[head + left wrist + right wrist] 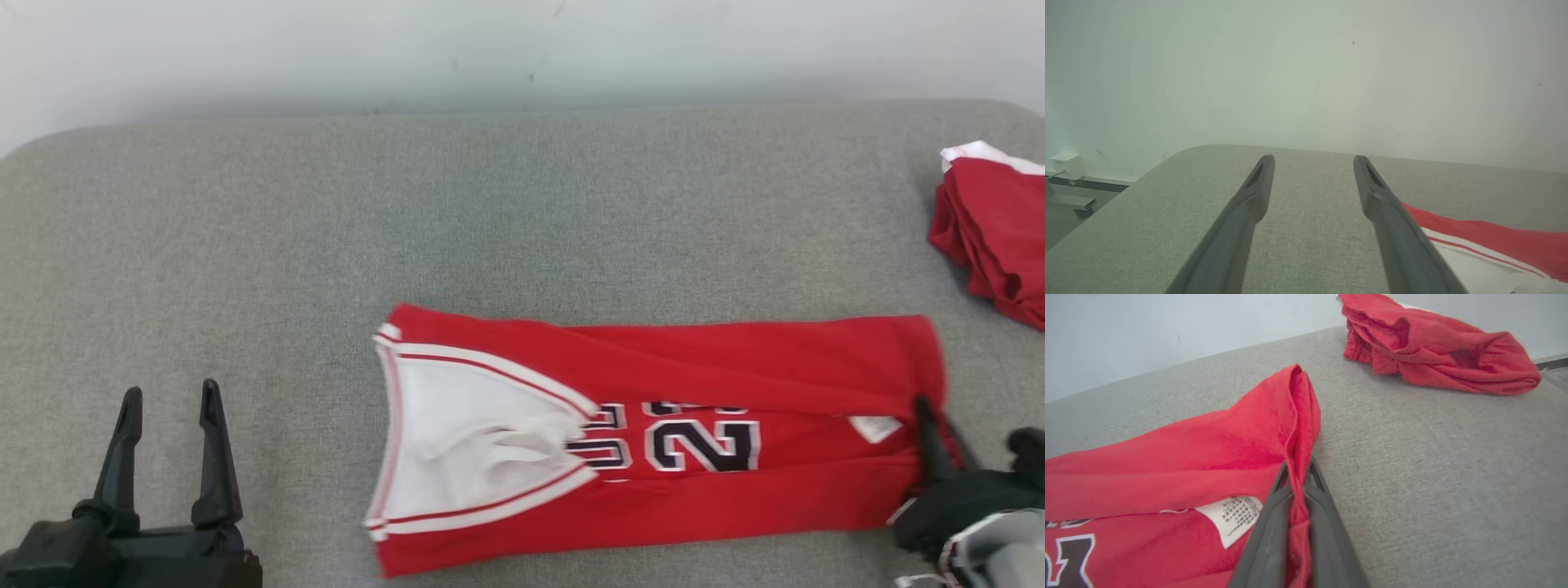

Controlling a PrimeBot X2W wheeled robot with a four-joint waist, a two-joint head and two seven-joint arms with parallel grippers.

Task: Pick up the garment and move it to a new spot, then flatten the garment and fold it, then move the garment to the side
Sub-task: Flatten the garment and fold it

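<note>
The garment (pixel 653 441), a red jersey with white trim and dark numbers, lies folded lengthwise on the grey table (pixel 326 229), its white-lined neck end to the left. My right gripper (pixel 931 425) is shut on the jersey's right hem; in the right wrist view the red fabric (pixel 1216 449) is pinched between the two fingers (pixel 1274 522), beside a white care label (pixel 1231 516). My left gripper (pixel 167 400) stands open at the lower left, apart from the jersey. In the left wrist view its fingers (pixel 1249 204) are spread over bare table, with the jersey's collar edge (pixel 1486 241) to the right.
A second red garment (pixel 996 237) lies bunched at the table's right edge, also in the right wrist view (pixel 1437 347). A pale wall (pixel 522 49) runs behind the table. Bare grey surface spans the left and back of the table.
</note>
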